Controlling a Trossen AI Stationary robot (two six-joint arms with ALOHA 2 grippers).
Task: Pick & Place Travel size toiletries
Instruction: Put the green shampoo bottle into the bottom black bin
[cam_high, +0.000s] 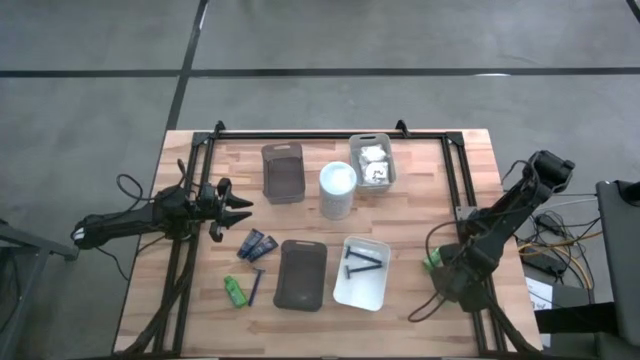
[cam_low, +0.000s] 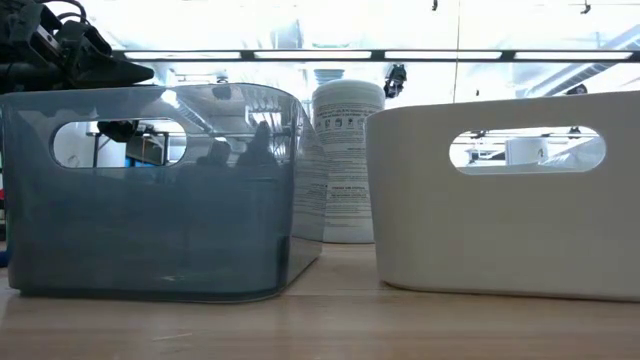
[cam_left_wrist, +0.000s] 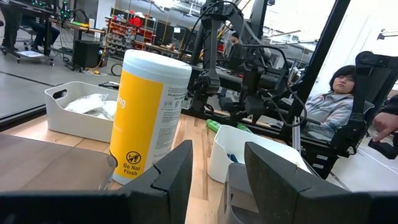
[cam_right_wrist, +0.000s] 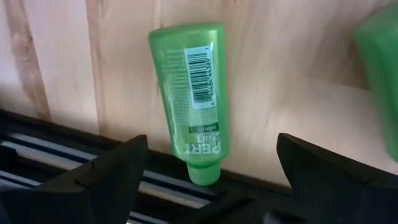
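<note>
My right gripper (cam_right_wrist: 211, 163) is open low over the table's right edge (cam_high: 445, 268). Its fingers stand on either side of a bright green bottle (cam_right_wrist: 189, 93) without touching it. The bottle lies flat on the wood with its cap against the black rail. A second green bottle (cam_right_wrist: 379, 62) lies beside it. My left gripper (cam_high: 237, 208) is open at the table's left, above two navy tubes (cam_high: 258, 244). A third green bottle (cam_high: 234, 291) and a razor (cam_high: 257, 287) lie near the front. Two more razors lie in the white tray. White packets (cam_high: 373, 160) fill the far tray.
A grey tray (cam_high: 301, 274) and a white tray (cam_high: 360, 290) stand near the front, a clear tray (cam_high: 283, 172) and a tall white cylinder (cam_high: 338, 190) farther back. Black frame rails (cam_high: 462, 200) run along the table's sides. A seated person (cam_left_wrist: 333, 102) shows beyond the table.
</note>
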